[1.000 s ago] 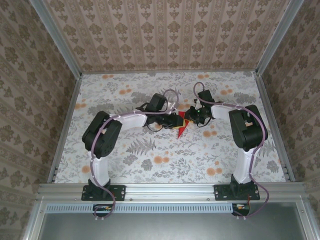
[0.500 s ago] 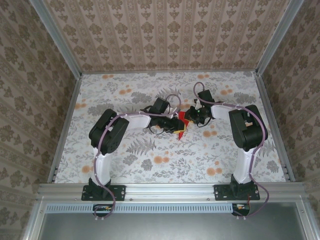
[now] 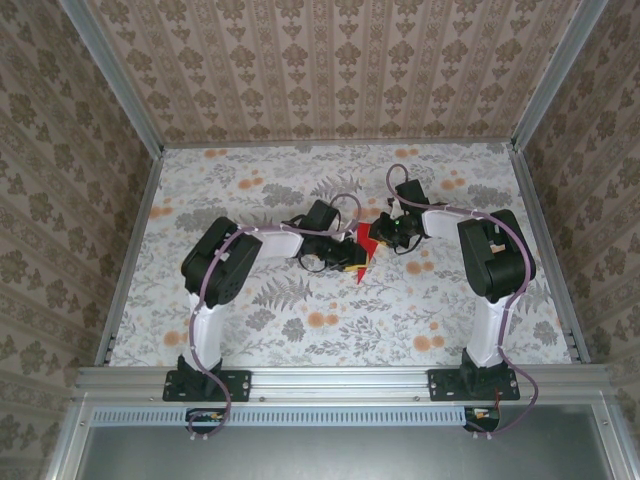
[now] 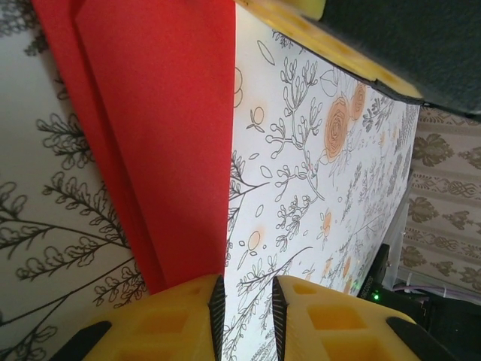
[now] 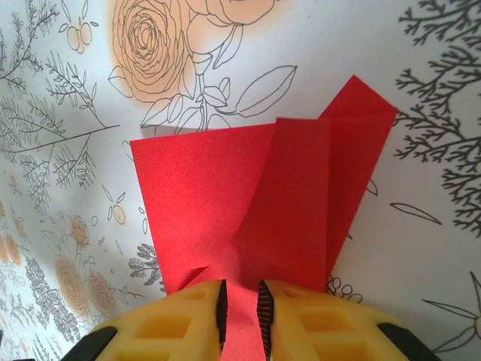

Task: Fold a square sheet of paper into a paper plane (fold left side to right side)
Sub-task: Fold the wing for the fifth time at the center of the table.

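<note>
Paper first: we see the red sheet of paper (image 3: pixel 365 247) lying near the middle of the flower-printed table (image 3: pixel 300 310), creased into a narrow shape whose point faces the near edge. The left gripper (image 3: pixel 351 265) is just beside its near-left side and the right gripper (image 3: pixel 382 236) is at its far-right side. From the right wrist camera, the sheet of paper (image 5: pixel 263 195) shows as overlapping flaps. A broad one lies on the left, a narrower strip is laid over it on the right, and a small corner juts out at the upper right. The layers draw in toward the right gripper (image 5: pixel 242 297), which is partly open over that narrow end: red fills the thin slot between its yellow fingers (image 5: pixel 316 327). From the left wrist camera, the sheet of paper (image 4: pixel 165 135) runs as a long red band with a second layer's edge along its left side. It tapers down to the left gripper (image 4: pixel 248 289). Those fingers (image 4: pixel 158 323) stand a narrow slot apart, with bare tablecloth showing between them. The paper's tip meets the left-hand finger, and we cannot tell whether it passes under it.
</note>
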You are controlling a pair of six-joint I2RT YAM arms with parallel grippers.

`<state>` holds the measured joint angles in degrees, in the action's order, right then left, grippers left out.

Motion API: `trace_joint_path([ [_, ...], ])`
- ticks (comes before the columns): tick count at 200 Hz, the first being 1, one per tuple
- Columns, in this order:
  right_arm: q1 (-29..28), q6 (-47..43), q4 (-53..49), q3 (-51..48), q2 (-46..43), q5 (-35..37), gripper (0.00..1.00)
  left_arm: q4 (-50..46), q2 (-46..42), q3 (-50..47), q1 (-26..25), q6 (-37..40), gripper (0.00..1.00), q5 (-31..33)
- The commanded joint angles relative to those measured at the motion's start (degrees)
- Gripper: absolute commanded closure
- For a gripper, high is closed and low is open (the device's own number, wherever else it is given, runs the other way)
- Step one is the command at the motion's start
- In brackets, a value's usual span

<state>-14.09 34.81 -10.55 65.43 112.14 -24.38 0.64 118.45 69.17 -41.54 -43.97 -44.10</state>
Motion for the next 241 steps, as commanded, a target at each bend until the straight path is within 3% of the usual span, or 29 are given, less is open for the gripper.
trace_joint_path([
  [1, -0.1, -0.7, -5.8, -1.0, 2.8, 3.0, 0.77, -1.7, 1.5, -1.3, -0.9, -0.9, 0.74, 0.4],
  [55, 0.0, -1.2, -4.7, -1.0, 1.2, 3.0, 0.80, -6.4, 2.0, -0.5, -2.1, -0.3, 0.75, 3.3],
  [100, 1.4, -1.3, 4.8, -5.1, -8.2, -1.0, 0.86, -11.1, 2.1, -0.7, -2.3, -0.2, 0.83, 6.9],
  [144, 1.1, -1.5, 7.4, -11.5, -14.8, -5.4, 0.87, -12.4, 2.2, -0.4, -2.4, 0.3, 0.90, 9.1],
  [198, -2.0, -0.9, 11.5, -13.6, -11.3, -9.5, 0.88, -13.1, 1.9, -0.3, -2.5, 0.9, 0.91, 9.6],
  [241, -2.4, -2.2, 10.2, -11.7, -7.0, -7.3, 0.88, -13.6, 1.9, 0.0, -2.5, 1.1, 0.91, 9.7],
])
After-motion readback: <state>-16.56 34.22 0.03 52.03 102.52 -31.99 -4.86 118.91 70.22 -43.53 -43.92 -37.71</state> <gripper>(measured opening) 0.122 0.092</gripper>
